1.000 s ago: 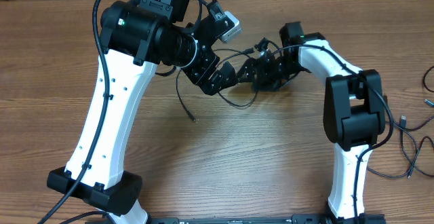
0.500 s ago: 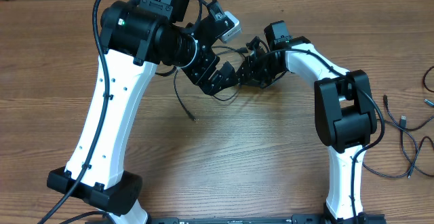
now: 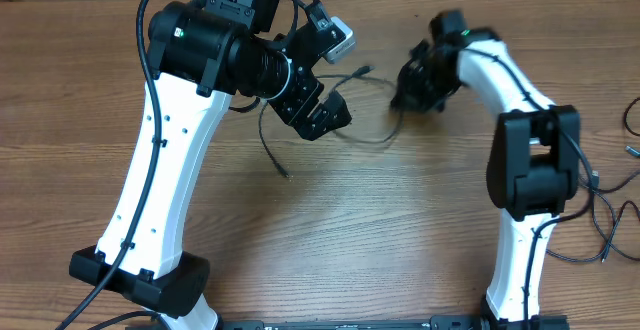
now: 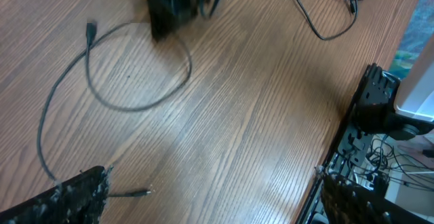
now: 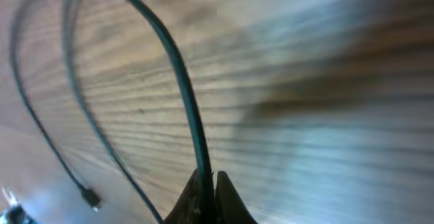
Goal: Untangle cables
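One thin black cable (image 3: pixel 365 138) is laid toward the far edge of the surface (image 3: pixel 400 250), slightly R of ctr. It is pinched by the R fingers (image 5: pixel 207 191), which are pressed together on it. In the right wrist view it is seen rising from the tips and curving away. Past the pinch it is looped flat on the wood, w/ its plug (image 4: pixel 90 28) seen lying free btwn the two wrists.

A second strand (image 3: pixel 268 145) is seen running from beneath the L fingers (image 3: pixel 328 113) toward the near edge and ends in a small tip (image 3: pixel 288 175). Whether it belongs to the same cable cannot be told. The L fingers are spread wide w/ nothing gripped, and the strand passes just beside one of them.

Open wood is offered across the near half btwn the two arm bases and in front of the loop. The far edge is found close behind both wrists.

Spare cables (image 3: pixel 600 215) are bunched by the R edge, well apart from the held one and just beside the R arm (image 3: pixel 525 170). The L arm (image 3: pixel 170 150) is stretched across the L half. Black rig hardware (image 4: pixel 380 108) is seen beyond the surface edge in the left wrist view.
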### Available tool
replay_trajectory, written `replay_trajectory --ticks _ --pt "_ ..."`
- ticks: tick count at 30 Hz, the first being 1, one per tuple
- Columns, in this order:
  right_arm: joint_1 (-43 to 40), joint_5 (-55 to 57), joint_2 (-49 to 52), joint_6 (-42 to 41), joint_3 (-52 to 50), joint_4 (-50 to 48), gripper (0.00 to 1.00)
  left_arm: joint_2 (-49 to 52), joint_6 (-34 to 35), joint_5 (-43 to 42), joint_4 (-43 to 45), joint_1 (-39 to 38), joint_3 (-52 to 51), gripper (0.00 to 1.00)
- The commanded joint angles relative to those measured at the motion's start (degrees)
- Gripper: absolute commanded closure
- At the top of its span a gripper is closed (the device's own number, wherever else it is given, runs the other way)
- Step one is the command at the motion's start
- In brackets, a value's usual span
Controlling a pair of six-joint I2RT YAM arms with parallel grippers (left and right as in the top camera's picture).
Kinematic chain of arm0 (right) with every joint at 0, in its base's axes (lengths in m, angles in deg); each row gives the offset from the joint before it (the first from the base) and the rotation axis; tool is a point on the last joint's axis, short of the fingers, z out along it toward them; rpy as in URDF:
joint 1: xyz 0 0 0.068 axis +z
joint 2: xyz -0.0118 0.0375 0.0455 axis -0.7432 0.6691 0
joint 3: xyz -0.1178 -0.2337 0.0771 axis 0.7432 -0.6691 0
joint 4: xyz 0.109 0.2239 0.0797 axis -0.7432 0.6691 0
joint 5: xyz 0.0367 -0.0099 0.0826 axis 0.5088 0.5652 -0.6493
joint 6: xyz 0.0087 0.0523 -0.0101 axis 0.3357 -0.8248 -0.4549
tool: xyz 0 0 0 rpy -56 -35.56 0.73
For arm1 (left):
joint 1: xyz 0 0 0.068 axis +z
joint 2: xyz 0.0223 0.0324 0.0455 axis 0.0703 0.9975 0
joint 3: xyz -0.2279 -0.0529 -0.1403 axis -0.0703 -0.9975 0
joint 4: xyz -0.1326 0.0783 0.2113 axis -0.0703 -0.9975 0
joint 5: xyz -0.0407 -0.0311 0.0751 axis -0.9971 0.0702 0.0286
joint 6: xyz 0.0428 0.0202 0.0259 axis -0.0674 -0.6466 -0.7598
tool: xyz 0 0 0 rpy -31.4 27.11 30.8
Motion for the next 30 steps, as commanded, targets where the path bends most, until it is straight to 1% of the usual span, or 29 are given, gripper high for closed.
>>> replay_trajectory --ticks 1,3,8,11,12,15,18,19,24,30 --pt "-4.83 3.98 -4.98 -1.51 11.82 2.43 0.96 -0.24 0.00 0.07 0.04 -0.11 0.02 0.00" --pt "-8.09 3.93 -5.01 -3.30 17.84 3.45 0.96 -0.24 0.00 0.07 0.04 -0.11 0.02 0.00" --pt "-15.30 4.81 -5.01 -8.04 27.39 3.76 0.96 -0.24 0.00 0.07 0.04 -0.11 0.02 0.00" --pt "-21.99 5.84 -5.01 -13.42 32.98 2.40 0.96 -0.24 0.00 0.07 0.04 -0.11 0.02 0.00" --pt "-24.90 5.84 -5.01 -16.37 34.47 1.38 0.96 -0.24 0.00 0.07 0.04 -0.11 0.02 0.00" --pt "-30.58 5.90 -5.01 -22.21 34.95 -1.88 0.96 -0.24 0.00 0.07 0.04 -0.11 0.02 0.00" --pt "-32.76 10.08 -4.98 -22.12 34.93 -3.23 0.96 -0.24 0.00 0.07 0.04 -0.11 0.02 0.00" --pt "-32.98 13.55 -4.98 -20.92 34.93 -3.04 0.96 -0.24 0.00 0.07 0.04 -0.11 0.02 0.00" --pt "-32.52 23.67 -4.50 -14.67 33.68 -2.23 0.96 -0.24 0.00 0.07 0.04 -0.11 0.02 0.00" --pt "-32.50 25.33 -0.68 -14.10 33.24 -0.72 0.96 -0.24 0.00 0.07 0.04 -0.11 0.02 0.00"
